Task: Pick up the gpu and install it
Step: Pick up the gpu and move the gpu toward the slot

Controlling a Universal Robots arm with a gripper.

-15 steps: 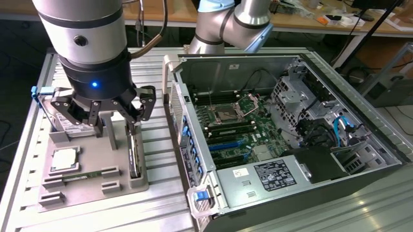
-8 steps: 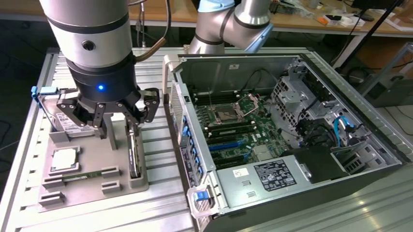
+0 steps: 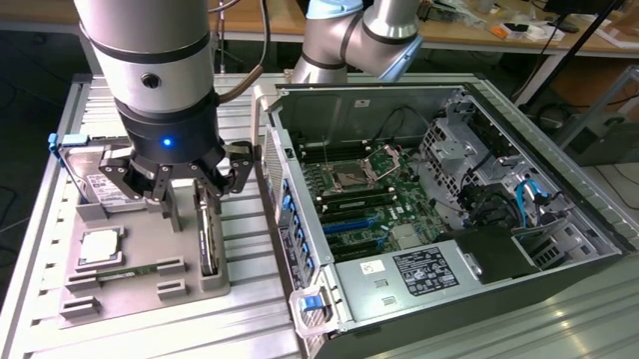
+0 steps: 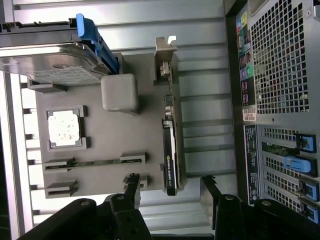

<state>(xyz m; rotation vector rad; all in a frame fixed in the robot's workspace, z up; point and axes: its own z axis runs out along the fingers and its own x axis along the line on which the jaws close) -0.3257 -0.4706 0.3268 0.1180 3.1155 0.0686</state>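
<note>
The gpu (image 3: 206,241) stands on its long edge in a slot at the exterior view's right side of the grey holder tray (image 3: 140,295). From the wrist view the gpu (image 4: 170,135) is a narrow dark strip with a silver bracket (image 4: 165,50) at one end. My gripper (image 3: 179,187) hangs just above the tray, over the gpu's far end. It is open, and its black fingertips (image 4: 132,182) straddle the card's line without touching it. Nothing is held in my gripper (image 4: 170,184).
The tray also holds a silver hard drive with a blue frame (image 3: 85,176), a CPU chip (image 3: 100,247), a slim green memory stick (image 3: 130,271) and a grey block (image 4: 120,92). The open PC case (image 3: 559,187) lies at the exterior view's right, motherboard (image 3: 370,194) exposed.
</note>
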